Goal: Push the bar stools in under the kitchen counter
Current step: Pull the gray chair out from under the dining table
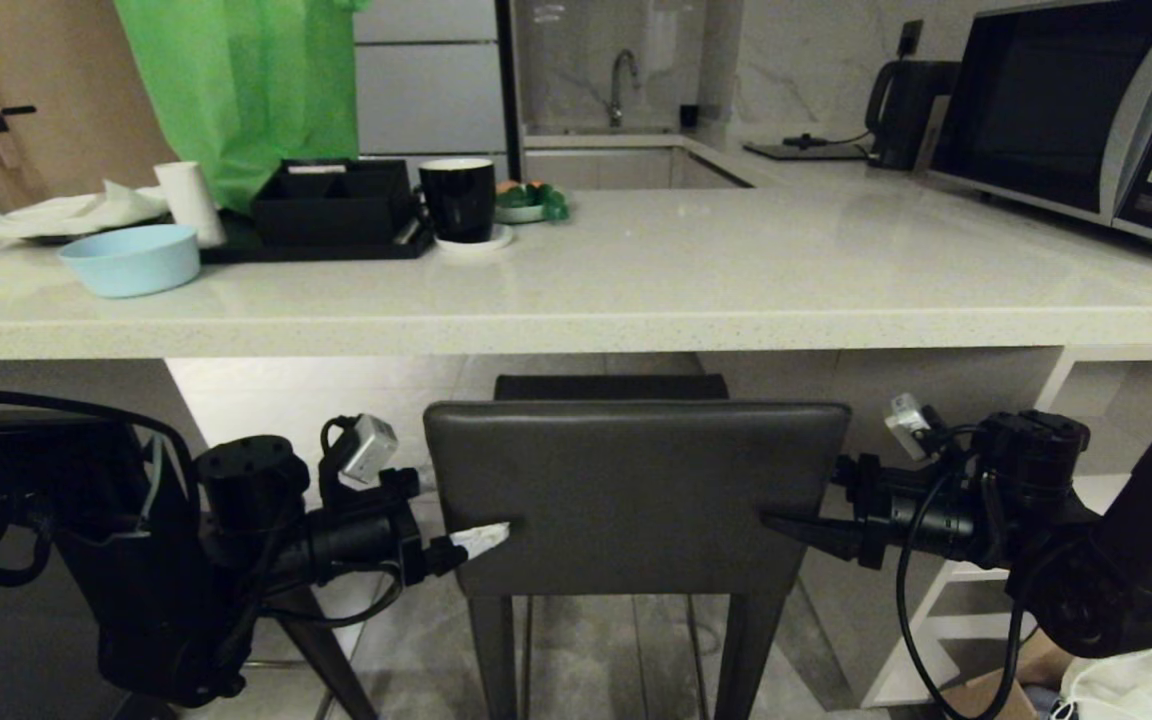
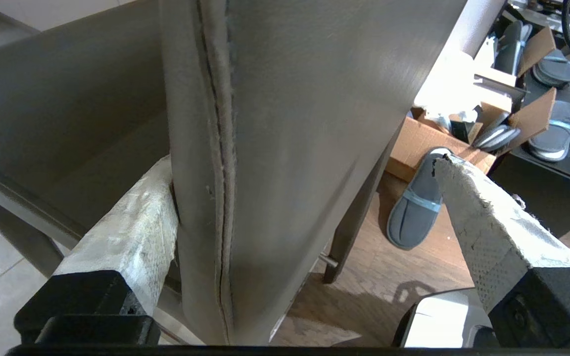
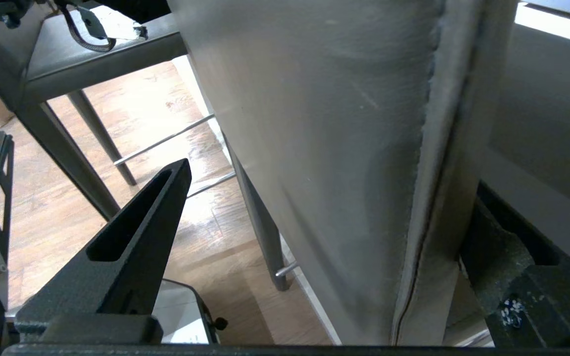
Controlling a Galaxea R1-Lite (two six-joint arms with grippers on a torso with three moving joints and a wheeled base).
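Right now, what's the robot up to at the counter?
It has one bar stool squared up at the kitchen counter. The left claw and right claw are both open, each straddling a side edge of the backrest. The seat sits partly under the slab, the backrest not yet in.

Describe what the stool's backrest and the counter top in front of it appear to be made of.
Backrest: looks like dark grey leather or leatherette, smooth with a soft sheen; a stitched seam runs along its edge in the left wrist view. Real or synthetic cannot be told.
Counter top: seems polished stone or a stone composite, pale off-white with fine speckles along its thick front edge, glossy enough to reflect light.
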